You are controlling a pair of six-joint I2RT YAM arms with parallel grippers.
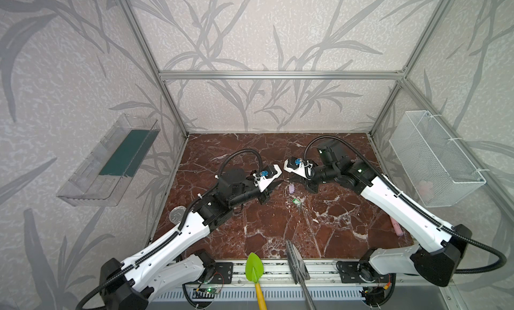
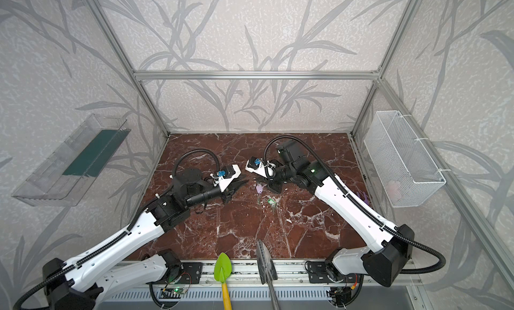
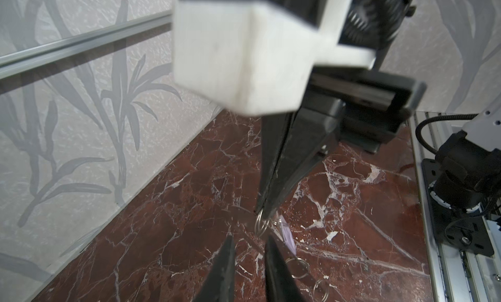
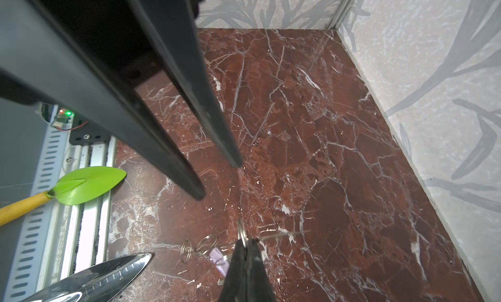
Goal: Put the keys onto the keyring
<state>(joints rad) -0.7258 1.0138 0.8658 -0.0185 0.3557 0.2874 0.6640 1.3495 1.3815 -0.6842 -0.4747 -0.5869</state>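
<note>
The keyring's thin metal ring (image 4: 242, 232) is pinched in my right gripper (image 4: 246, 242), which is shut on it just above the marble floor. A lilac-headed key (image 4: 219, 258) lies right beside that gripper, with two more small rings (image 4: 207, 242) chained next to it. In both top views a green-headed key (image 1: 295, 201) lies a little nearer the front. My left gripper (image 3: 250, 238) faces the held ring (image 3: 260, 224) from close by, open, with nothing between its fingers (image 3: 225, 270). In a top view the two grippers nearly meet, left (image 1: 279, 183) and right (image 1: 293, 180).
A round tin can (image 1: 177, 214) stands by the left wall behind the left arm. A green trowel (image 1: 253, 266) and a silver metal tool (image 1: 296, 264) lie over the front rail. A pink object (image 1: 396, 226) lies near the right wall under a mesh basket (image 1: 434, 158).
</note>
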